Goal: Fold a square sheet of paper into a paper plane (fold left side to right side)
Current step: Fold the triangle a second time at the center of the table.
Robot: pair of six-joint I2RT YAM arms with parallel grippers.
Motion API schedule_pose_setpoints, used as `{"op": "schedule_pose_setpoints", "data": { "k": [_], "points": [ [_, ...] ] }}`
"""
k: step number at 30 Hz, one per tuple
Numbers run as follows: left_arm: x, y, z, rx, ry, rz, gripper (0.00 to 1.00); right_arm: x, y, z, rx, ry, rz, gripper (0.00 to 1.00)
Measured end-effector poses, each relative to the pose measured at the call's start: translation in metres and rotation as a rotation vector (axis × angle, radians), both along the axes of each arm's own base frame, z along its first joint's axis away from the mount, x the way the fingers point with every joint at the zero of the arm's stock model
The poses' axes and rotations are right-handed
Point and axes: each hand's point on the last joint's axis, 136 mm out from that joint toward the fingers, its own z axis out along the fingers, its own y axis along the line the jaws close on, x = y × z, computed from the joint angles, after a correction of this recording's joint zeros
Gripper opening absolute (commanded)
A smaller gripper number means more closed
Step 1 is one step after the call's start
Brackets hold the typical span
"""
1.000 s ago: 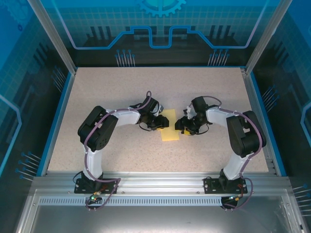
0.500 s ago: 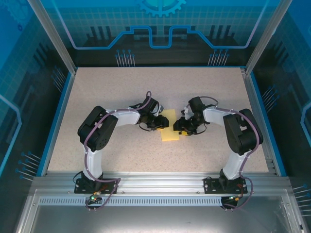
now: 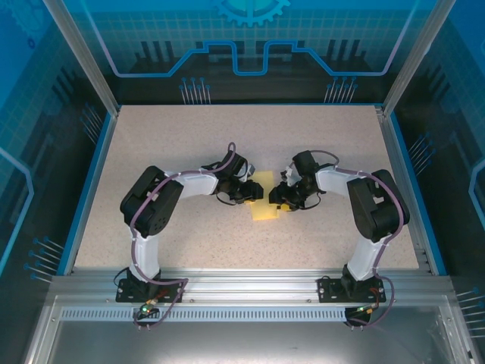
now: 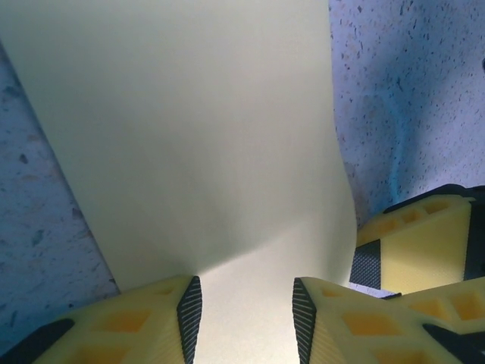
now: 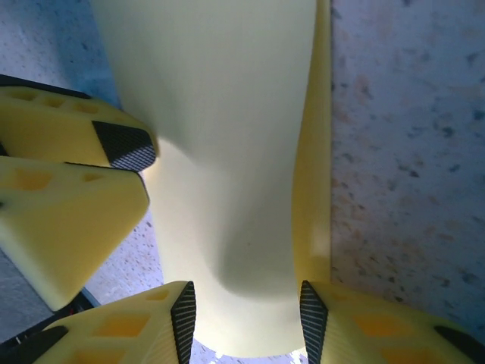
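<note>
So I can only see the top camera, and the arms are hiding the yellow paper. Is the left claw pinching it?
Observer: No. In the left wrist view the left gripper is open, and the thin bright-yellow sheet of paper runs through the gap between its fingers.
Operator: What about the right claw?
Observer: The right gripper is open too. The paper between its black pads is curved, not flat.
Operator: Is the paper folded yet?
Observer: Partly, it seems. In the right wrist view a second yellow layer shows along the paper's right edge, next to the speckled table.
</note>
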Motion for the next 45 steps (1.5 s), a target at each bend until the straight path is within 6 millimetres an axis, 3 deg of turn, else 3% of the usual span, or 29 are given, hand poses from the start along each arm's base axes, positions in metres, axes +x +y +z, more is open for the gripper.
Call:
{"op": "schedule_pose_setpoints", "data": {
  "k": [5, 13, 20, 25, 29, 36, 45],
  "points": [
    [-0.002, 0.002, 0.008, -0.003, -0.015, -0.003, 0.49, 0.003, 0.004, 0.004, 0.028, -0.01, -0.001, 0.45],
    [-0.006, 0.007, 0.06, -0.063, -0.179, -0.038, 0.57, 0.013, 0.006, 0.015, 0.074, -0.021, -0.009, 0.45],
    [-0.049, 0.011, 0.083, -0.078, -0.341, -0.138, 0.59, 0.025, 0.015, 0.032, 0.124, -0.044, 0.0, 0.46],
    [-0.081, -0.013, 0.083, -0.025, -0.437, -0.266, 0.63, 0.025, 0.018, 0.037, 0.148, -0.037, 0.007, 0.46],
    [-0.095, -0.027, 0.077, 0.066, -0.49, -0.333, 0.65, 0.025, 0.018, 0.038, 0.15, -0.029, 0.001, 0.46],
    [-0.083, -0.053, 0.068, 0.266, -0.593, -0.367, 0.69, 0.027, 0.018, 0.042, 0.153, -0.02, -0.008, 0.45],
    [-0.074, -0.065, 0.04, 0.554, -0.657, -0.415, 0.69, 0.027, 0.018, 0.042, 0.157, -0.009, -0.017, 0.45]
  ]
}}
